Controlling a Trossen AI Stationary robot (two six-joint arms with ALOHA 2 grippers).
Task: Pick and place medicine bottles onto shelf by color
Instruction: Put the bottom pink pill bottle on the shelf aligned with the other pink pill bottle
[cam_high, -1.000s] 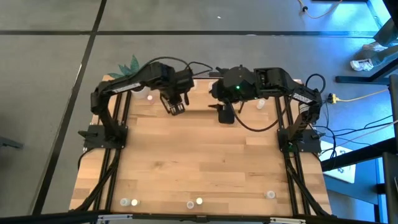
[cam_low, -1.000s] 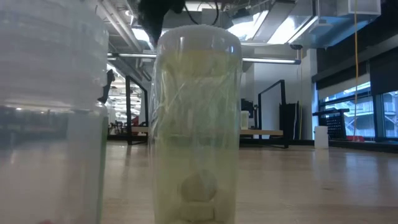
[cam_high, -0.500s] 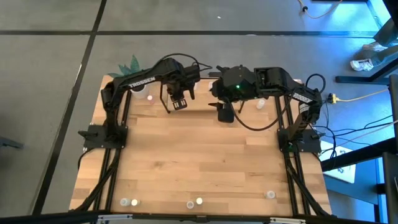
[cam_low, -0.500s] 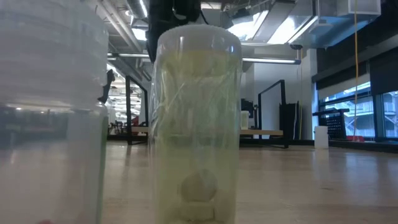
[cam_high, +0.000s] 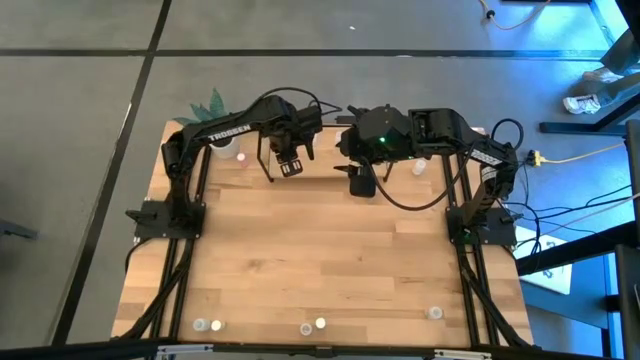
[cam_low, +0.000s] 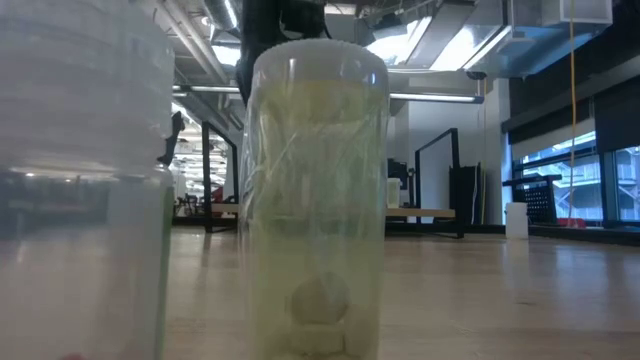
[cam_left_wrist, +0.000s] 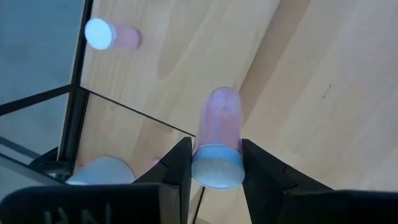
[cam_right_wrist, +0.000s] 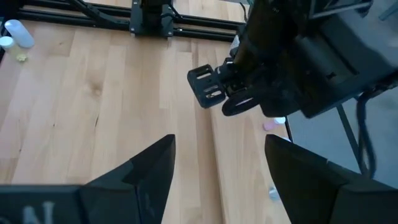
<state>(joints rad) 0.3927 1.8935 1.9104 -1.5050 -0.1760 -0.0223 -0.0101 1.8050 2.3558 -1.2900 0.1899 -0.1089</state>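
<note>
Sitting clamped in left tool (cam_left_wrist: 216, 163): bottle (cam_left_wrist: 216, 146)

The little bottle (cam_left_wrist: 217, 144) is see-through pink with a white cap. The bench (cam_high: 320, 250) is light wood with stripes. The plant (cam_high: 208, 104) is green. The arms are black.

Ceiling strip lights (cam_low: 205, 45) shine bright overhead, and blue daylight spills in at one corner. The near clear bottle (cam_low: 315, 200) looms blurred and hazy. Soft shadows lie on the table (cam_high: 320, 260).
</note>
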